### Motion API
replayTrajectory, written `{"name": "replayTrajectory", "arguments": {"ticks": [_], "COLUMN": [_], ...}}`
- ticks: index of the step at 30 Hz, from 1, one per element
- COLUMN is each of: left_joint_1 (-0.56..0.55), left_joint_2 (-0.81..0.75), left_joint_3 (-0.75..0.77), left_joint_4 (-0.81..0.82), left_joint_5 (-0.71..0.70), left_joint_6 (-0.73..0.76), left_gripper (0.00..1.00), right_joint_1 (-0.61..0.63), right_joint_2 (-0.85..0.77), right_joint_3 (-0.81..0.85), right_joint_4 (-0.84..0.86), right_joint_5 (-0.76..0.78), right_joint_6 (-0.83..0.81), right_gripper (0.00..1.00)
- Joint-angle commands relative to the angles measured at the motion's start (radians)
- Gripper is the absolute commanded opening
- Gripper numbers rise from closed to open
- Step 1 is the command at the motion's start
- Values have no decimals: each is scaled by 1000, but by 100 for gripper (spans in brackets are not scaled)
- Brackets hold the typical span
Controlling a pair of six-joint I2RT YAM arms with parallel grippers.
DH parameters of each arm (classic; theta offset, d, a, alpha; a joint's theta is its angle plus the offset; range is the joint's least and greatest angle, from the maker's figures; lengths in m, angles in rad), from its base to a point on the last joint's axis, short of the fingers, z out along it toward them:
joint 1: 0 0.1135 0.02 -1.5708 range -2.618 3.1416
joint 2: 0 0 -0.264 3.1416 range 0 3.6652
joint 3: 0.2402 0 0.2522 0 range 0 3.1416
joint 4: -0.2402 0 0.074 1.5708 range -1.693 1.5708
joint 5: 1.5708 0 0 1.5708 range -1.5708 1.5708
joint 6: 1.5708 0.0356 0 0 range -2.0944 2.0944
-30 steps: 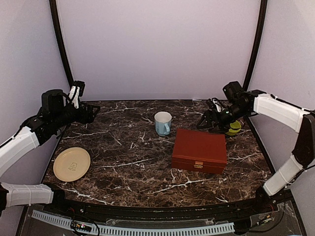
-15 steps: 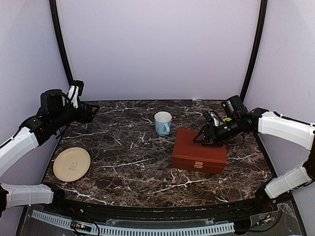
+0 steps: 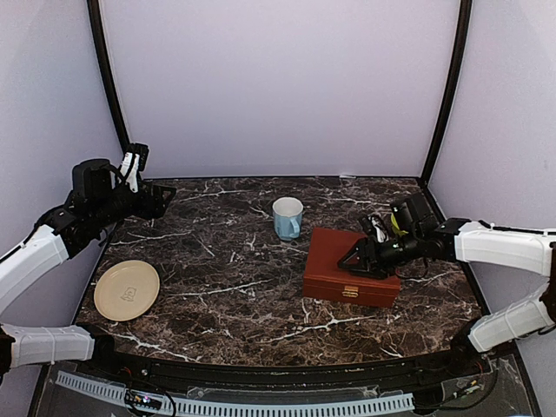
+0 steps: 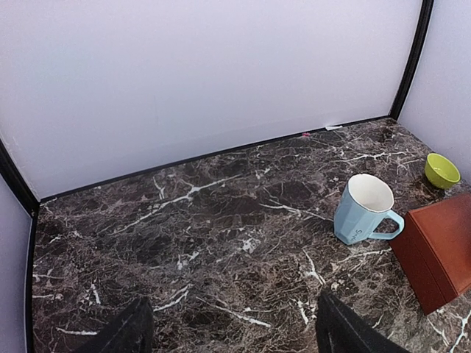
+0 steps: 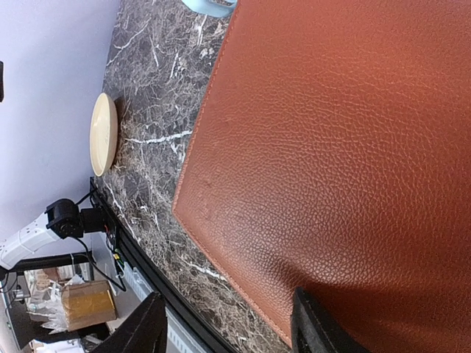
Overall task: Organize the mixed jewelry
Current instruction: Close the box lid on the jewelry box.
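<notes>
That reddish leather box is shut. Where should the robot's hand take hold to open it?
Probably the lid's front lip beside the gold clasp, coming from the near side. The box lies flat and shut. Its broad smooth top offers nothing to pinch, and the clasp marks the side that opens.
</notes>
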Motion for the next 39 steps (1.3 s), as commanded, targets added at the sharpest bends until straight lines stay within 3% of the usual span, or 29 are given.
{"name": "replayTrajectory", "arguments": {"ticks": [1, 19, 22, 28, 33, 39], "left_joint_1": [7, 7, 7, 7, 7, 8], "left_joint_2": [-21, -23, -27, -22, 22, 280], "left_joint_3": [-13, -13, -14, 2, 6, 17], "left_joint_4": [33, 33, 33, 19, 61, 236], "left_joint_5": [-4, -11, -19, -28, -3, 47], "left_joint_6": [11, 34, 9, -107, -145, -187], "left_gripper": [78, 78, 78, 80, 85, 86], "right_joint_1": [10, 10, 10, 10, 9, -23], "right_joint_2": [-3, -32, -72, -115, -60, 146], "right_joint_3": [-44, -92, -61, 70, 191, 402], "right_joint_4": [50, 42, 59, 48, 105, 203], "right_joint_5": [21, 81, 95, 150, 258, 410], "right_joint_6": [27, 38, 12, -98, -191, -214], "right_gripper": [57, 56, 62, 89, 94, 95]}}
